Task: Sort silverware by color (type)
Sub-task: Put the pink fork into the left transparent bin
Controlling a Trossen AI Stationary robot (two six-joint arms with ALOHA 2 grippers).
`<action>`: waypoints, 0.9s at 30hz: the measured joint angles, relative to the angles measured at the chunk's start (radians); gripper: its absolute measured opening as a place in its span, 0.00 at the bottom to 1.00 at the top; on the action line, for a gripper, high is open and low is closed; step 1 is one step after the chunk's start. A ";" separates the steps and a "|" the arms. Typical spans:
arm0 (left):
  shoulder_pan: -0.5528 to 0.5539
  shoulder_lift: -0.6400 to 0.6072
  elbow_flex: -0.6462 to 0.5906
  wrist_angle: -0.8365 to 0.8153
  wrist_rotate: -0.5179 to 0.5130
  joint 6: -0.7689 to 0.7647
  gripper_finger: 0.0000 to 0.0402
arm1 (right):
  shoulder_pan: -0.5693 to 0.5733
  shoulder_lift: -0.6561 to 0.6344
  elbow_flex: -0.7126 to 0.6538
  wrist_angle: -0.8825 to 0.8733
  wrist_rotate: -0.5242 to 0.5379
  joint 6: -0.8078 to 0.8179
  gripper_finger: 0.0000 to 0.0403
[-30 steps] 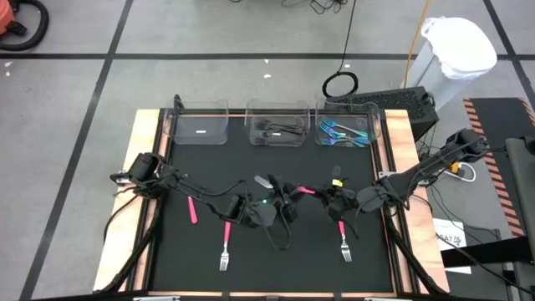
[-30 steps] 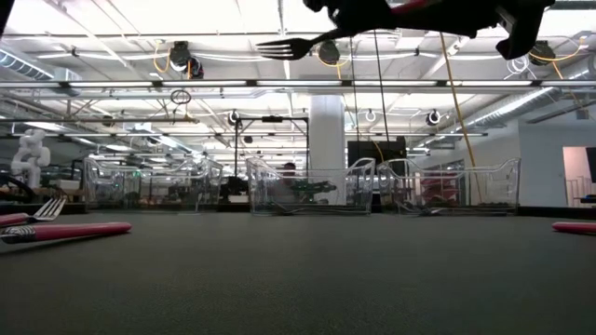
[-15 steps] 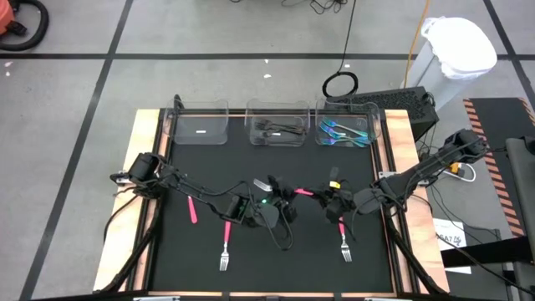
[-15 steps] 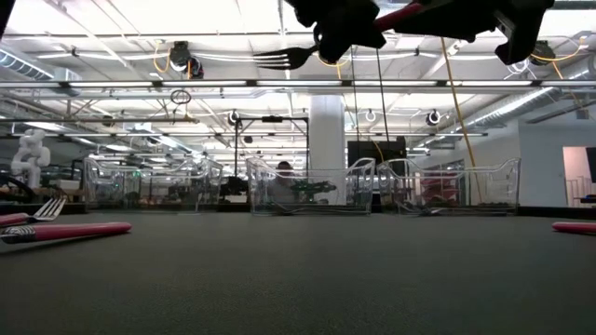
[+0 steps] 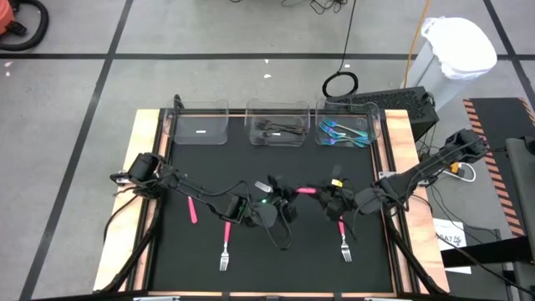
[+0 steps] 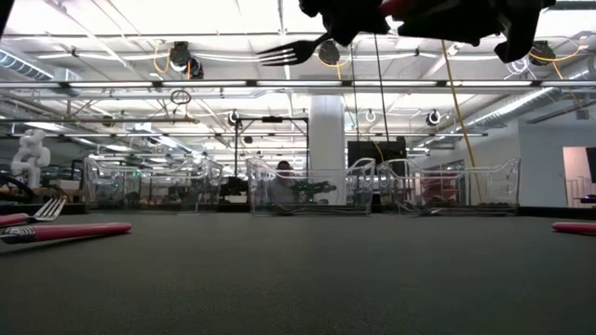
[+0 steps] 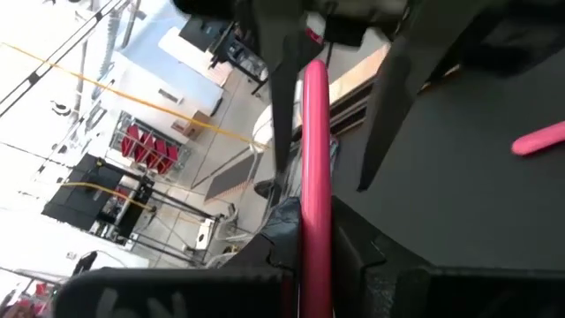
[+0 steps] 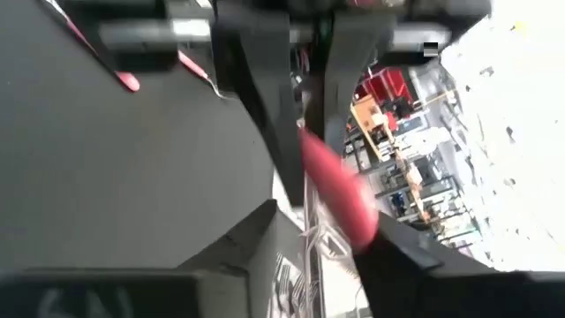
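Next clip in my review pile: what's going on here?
A handover above the middle of the table. The left gripper is clamped on a pink-handled fork, while the right gripper, at the handle's other end, has its fingers apart around it. Other pink-handled pieces lie on the black mat; black and teal ones sit in the bins.

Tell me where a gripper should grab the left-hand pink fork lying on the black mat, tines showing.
By the pink handle, coming straight down across it: the fork lies flat, its handle straight and thicker than the tines, with bare mat alongside.
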 joint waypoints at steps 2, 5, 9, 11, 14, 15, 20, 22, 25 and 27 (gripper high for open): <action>-0.007 -0.002 0.000 0.003 0.000 0.008 0.06 | -0.001 -0.010 0.000 -0.022 -0.007 0.023 0.40; -0.012 -0.005 0.000 0.005 -0.004 0.014 0.06 | -0.010 -0.017 0.000 -0.028 -0.060 0.061 0.44; -0.014 -0.006 0.000 0.039 -0.027 0.034 0.06 | -0.042 -0.017 0.000 -0.025 -0.181 0.128 0.45; -0.017 -0.006 0.000 0.054 -0.027 0.034 0.06 | -0.067 -0.017 0.000 -0.022 -0.251 0.161 0.44; -0.024 -0.006 0.000 0.095 -0.026 0.039 0.06 | -0.104 -0.017 0.000 -0.023 -0.314 0.188 0.43; -0.026 -0.006 0.000 0.108 -0.026 0.044 0.06 | -0.115 -0.017 0.000 -0.025 -0.320 0.193 0.43; -0.039 -0.008 0.000 0.112 -0.122 0.128 0.06 | -0.133 -0.017 0.000 -0.031 -0.289 0.194 0.42; -0.042 -0.008 0.000 0.101 -0.195 0.174 0.06 | -0.132 -0.024 0.000 -0.049 -0.215 0.182 0.42; -0.042 -0.012 0.000 0.038 -0.264 0.202 0.06 | -0.117 -0.053 -0.001 -0.115 -0.064 0.158 0.42; -0.033 -0.027 -0.002 -0.025 -0.278 0.204 0.06 | -0.106 -0.081 -0.001 -0.161 0.014 0.157 0.42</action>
